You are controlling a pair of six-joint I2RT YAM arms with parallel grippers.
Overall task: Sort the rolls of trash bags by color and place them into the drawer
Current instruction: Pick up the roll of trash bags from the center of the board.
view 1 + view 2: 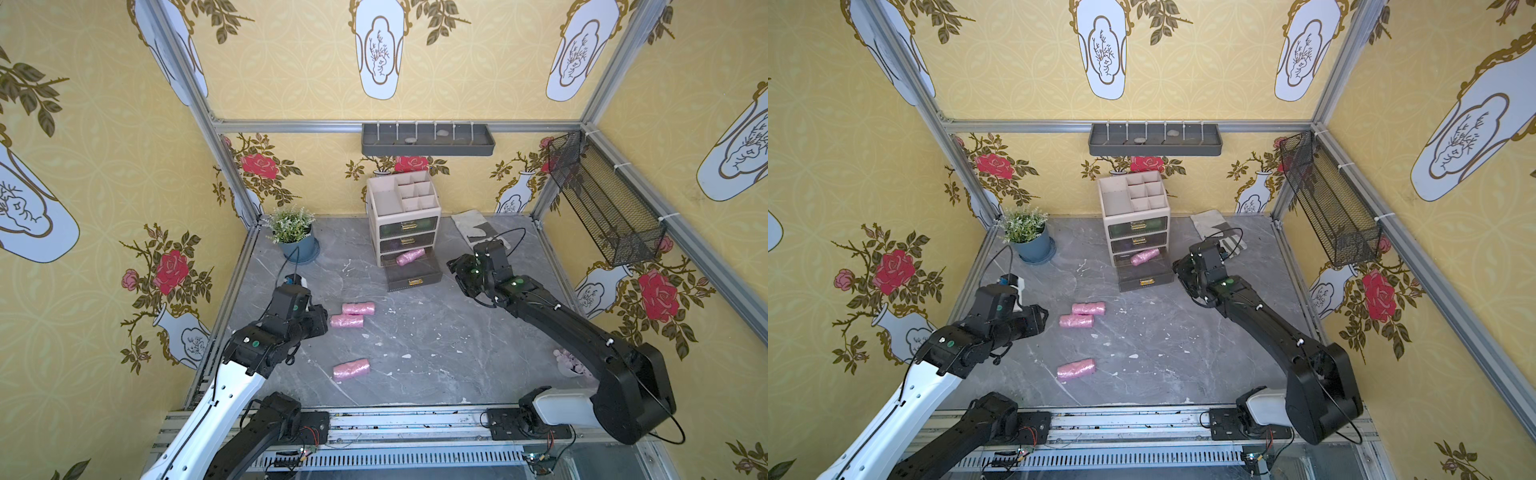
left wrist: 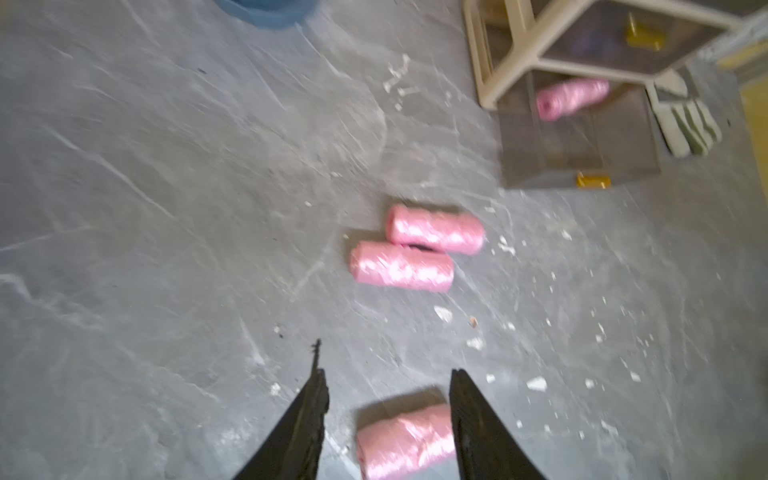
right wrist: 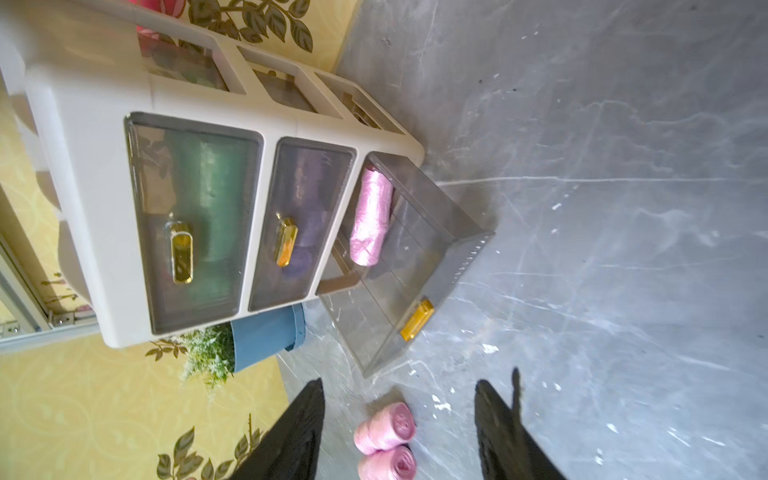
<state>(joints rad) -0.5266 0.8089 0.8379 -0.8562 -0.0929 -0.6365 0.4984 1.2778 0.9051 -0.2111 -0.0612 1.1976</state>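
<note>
nearest the front rail, a single pink crinkly plastic-film roll of trash bags (image 1: 351,370) lies on its side on the grey marble-pattern table (image 1: 436,332). the left gripper (image 2: 386,359) hovers over the table close to it, its two black fingers spread with nothing between them; in the left wrist view that roll shows past the fingertips, partly hidden by one. further in, a pair of pink rolls (image 1: 358,308) lies side by side, touching. beyond them the right gripper (image 3: 397,382) hangs beside the pulled-out smoky-dark translucent bottom drawer (image 1: 413,280) with its gold handle, fingers parted and empty. a fourth pink roll (image 1: 410,256) rests at the back of that drawer. the small beige plastic chest (image 1: 401,195) has its upper two drawers closed: green rolls (image 3: 212,199) show through the top front, lilac-purple rolls (image 3: 307,195) through the middle one.
</note>
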